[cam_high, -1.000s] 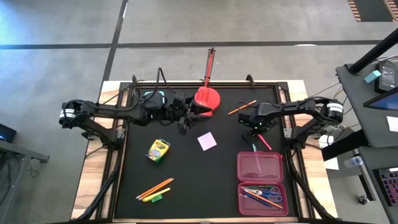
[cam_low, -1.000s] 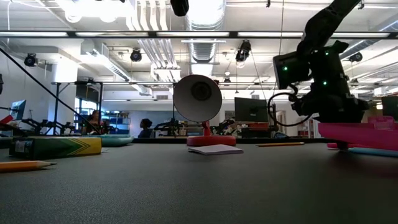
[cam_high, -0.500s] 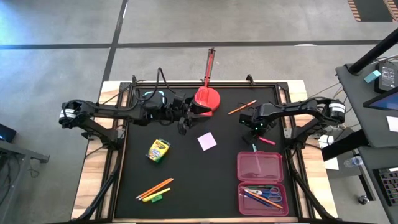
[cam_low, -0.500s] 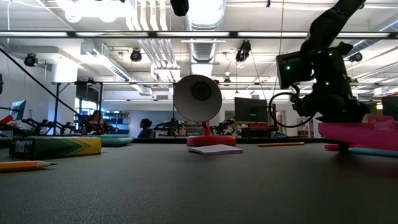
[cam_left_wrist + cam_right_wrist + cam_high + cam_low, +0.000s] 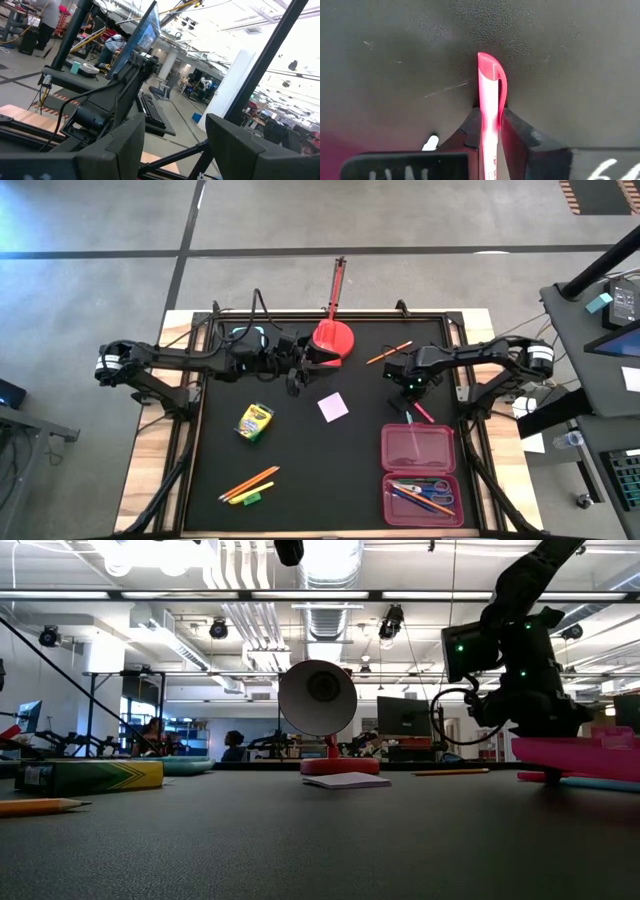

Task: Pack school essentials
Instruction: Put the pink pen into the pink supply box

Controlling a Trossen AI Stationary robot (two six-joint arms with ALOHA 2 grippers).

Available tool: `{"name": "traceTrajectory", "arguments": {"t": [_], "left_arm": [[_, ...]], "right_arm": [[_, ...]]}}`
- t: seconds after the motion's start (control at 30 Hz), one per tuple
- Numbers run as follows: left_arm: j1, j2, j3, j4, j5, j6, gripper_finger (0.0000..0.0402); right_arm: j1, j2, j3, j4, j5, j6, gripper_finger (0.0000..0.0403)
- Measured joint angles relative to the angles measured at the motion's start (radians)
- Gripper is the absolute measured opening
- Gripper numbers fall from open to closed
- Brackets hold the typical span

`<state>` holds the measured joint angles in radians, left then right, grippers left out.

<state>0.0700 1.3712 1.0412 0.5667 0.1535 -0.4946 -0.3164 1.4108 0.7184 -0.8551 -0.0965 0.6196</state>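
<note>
My right gripper (image 5: 408, 392) is down at the mat in the right half, shut on a pink pen (image 5: 421, 412) just behind the open pink pencil case (image 5: 417, 472). The case's tray holds blue-handled scissors (image 5: 432, 490) and pens. The crayon box (image 5: 254, 421), pink note pad (image 5: 333, 407), an orange pencil (image 5: 389, 352) and more pencils (image 5: 248, 483) lie flat on the black mat. My left gripper (image 5: 295, 380) stands open by the red lamp (image 5: 332, 340), holding nothing. My right gripper pinches the pink pen's barrel (image 5: 490, 122) between its two fingers (image 5: 517, 135), a little behind the clip end (image 5: 491, 67). The fingers point down at the mat and lie along the pen. The clip end sticks out past the fingertips, close over the mat.
A light-blue calculator (image 5: 247, 335) lies under the left arm at the far left. The lamp's red stick (image 5: 338, 285) reaches past the far edge. A green piece (image 5: 251, 499) lies by the near-left pencils. Bare mat shows between the note pad and the case.
My right gripper has stayed low over the pink pen. The pen's free end has swung a little on the mat and back toward the pencil case.
</note>
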Motion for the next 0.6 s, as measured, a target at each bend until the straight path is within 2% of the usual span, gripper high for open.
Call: {"name": "traceTrajectory", "arguments": {"t": [0.17, 0.43, 0.6], "left_arm": [[0.001, 0.000, 0.004, 0.001, 0.000, 0.001, 0.0193], [0.001, -0.001, 0.002, 0.000, -0.001, 0.001, 0.0193], [-0.001, -0.001, 0.004, 0.001, -0.001, 0.001, 0.0193]], "right_arm": [[-0.002, -0.058, 0.057, 0.034, 0.106, -0.005, 0.0035], [0.033, -0.158, 0.156, 0.106, 0.137, -0.003, 0.0034], [0.123, -0.190, 0.240, 0.194, 0.147, -0.012, 0.0034]]}}
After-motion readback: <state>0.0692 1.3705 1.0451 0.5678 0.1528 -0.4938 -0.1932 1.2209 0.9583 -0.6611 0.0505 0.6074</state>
